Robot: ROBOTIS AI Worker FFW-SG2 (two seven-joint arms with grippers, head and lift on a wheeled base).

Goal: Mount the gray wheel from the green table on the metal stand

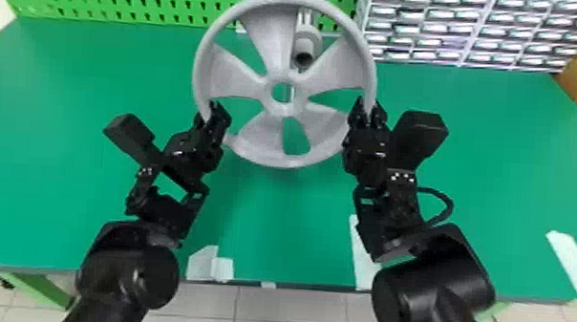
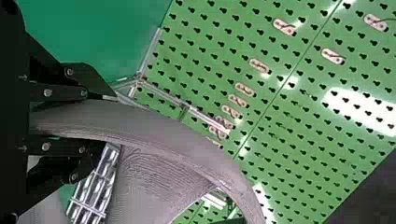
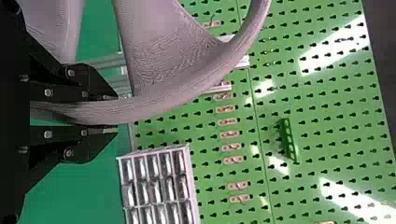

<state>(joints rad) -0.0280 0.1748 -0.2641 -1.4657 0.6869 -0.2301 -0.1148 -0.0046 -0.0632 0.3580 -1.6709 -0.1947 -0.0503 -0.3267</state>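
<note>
Two grips on gray wheel (image 1: 272,37), head view: left pincer (image 1: 207,110), right pincer (image 1: 368,108), wheel between them, metal stand (image 1: 308,37) beyond both. Left wrist view: left pincer (image 2: 110,120) closed on rim. Right wrist view: right pincer (image 3: 116,114) likewise.

Wheel (image 1: 275,66) before stand (image 1: 309,39), pegboard (image 1: 168,0) behind

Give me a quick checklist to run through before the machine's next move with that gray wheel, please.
1. Left pincer closed on the gray wheel: ok, the rim sits between its fingers.
2. Right pincer closed on the opposite side: ok.
3. Wheel held up off the green table: ok.
4. Center hole lined up with the metal stand: not ok, the stand's end shows between two spokes.
5. Gap left between wheel and stand: cannot tell.
</note>
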